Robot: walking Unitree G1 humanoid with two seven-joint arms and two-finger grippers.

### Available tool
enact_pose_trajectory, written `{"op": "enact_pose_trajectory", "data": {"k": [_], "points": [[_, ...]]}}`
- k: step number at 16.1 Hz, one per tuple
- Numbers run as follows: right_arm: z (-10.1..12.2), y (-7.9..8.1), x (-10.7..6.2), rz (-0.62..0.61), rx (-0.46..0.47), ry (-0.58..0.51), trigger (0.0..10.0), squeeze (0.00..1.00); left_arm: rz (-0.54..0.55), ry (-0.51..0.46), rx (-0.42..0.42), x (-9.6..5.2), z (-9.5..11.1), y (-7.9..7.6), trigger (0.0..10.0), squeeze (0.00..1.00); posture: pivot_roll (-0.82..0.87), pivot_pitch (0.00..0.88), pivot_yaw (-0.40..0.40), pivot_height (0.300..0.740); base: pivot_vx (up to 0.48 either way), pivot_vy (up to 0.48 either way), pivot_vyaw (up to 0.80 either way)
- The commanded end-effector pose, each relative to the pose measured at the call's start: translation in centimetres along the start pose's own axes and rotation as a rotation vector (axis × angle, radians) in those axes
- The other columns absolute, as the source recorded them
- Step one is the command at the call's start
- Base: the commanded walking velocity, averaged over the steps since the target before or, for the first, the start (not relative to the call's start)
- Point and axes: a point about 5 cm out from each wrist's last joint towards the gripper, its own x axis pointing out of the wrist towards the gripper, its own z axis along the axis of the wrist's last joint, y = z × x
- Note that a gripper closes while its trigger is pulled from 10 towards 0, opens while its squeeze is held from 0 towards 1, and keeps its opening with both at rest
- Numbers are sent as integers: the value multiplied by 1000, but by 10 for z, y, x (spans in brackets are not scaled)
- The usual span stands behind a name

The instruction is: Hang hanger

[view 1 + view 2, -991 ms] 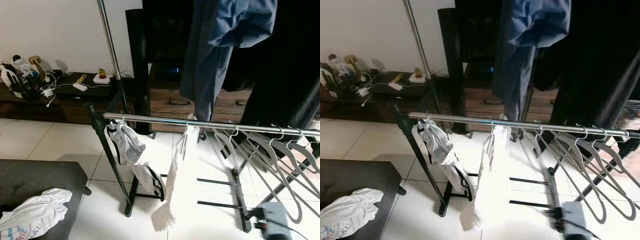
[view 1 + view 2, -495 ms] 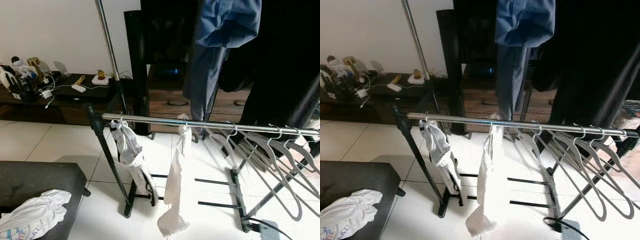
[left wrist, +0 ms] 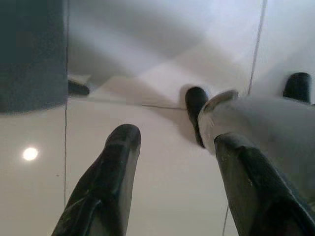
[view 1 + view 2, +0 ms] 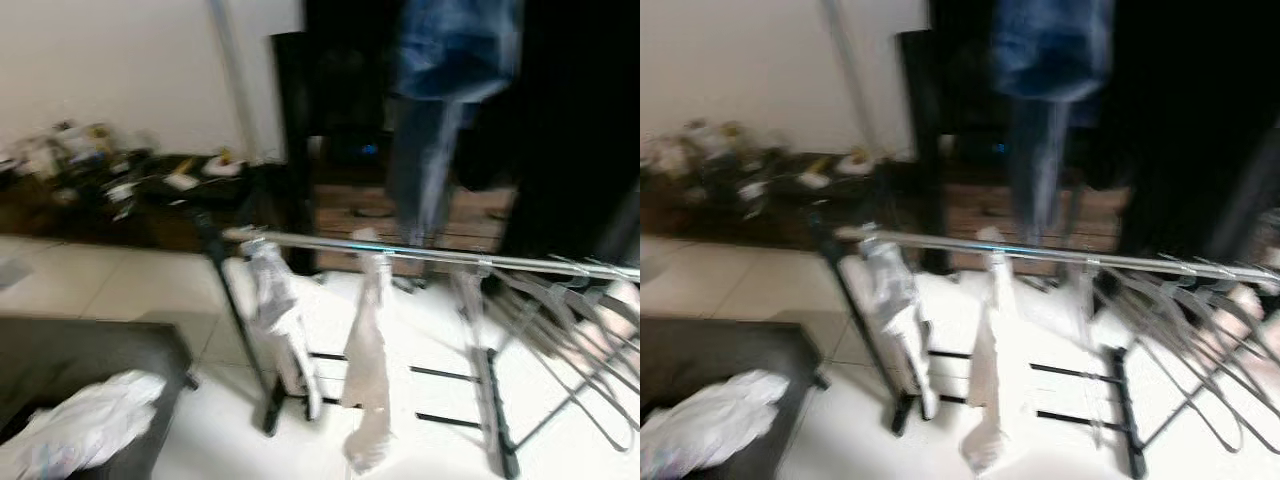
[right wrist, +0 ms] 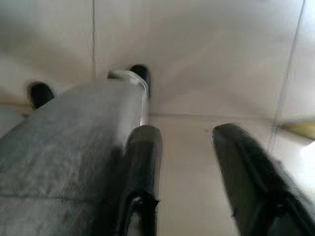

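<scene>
Apparently the rail [image 4: 430,255] is running crosswise ahead, hangers [image 4: 560,320] bunching rightward, while both hands, left hand [image 3: 172,162] and right hand [image 5: 189,172], are hanging open, empty, floorward

One clothes rail [image 4: 420,252] carries two pale garments [image 4: 368,360]. Empty hangers [image 4: 560,310]: several, blurred, exact count indeterminate. One white garment [image 4: 85,435] lies apart.

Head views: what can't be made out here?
- Empty hangers, left eye view: motion blur smears them together; count unclear, and the frame edge cuts them off.
- Clutter on the low cabinet: blurred, items unreadable.
- White cloth on the dark bench, right eye view: cropped at the bottom edge.
</scene>
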Motion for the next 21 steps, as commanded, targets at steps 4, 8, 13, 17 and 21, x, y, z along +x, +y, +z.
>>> {"op": "enact_pose_trajectory", "data": {"k": [4,8,13,17,21], "points": [[0,9,1,42,-67,-10,10000,0,13,54,7,-3,-15,4,10000,0,-37,66,35,740,0,0,800],[0,12,1,64,-78,-10,10000,0,14,61,-7,-3,-16,4,10000,0,-33,70,35,740,0,0,800],[0,10,1,59,-94,-2,10000,0,15,62,8,-3,-15,4,10000,0,-31,68,31,740,0,245,800],[6,11,1,65,-48,-23,10000,0,13,63,-3,-3,-15,4,10000,0,-33,67,32,740,0,0,200],[7,11,1,60,-42,-24,10000,0,15,68,-20,-3,-16,4,10000,0,-31,65,30,740,0,306,0]]}}
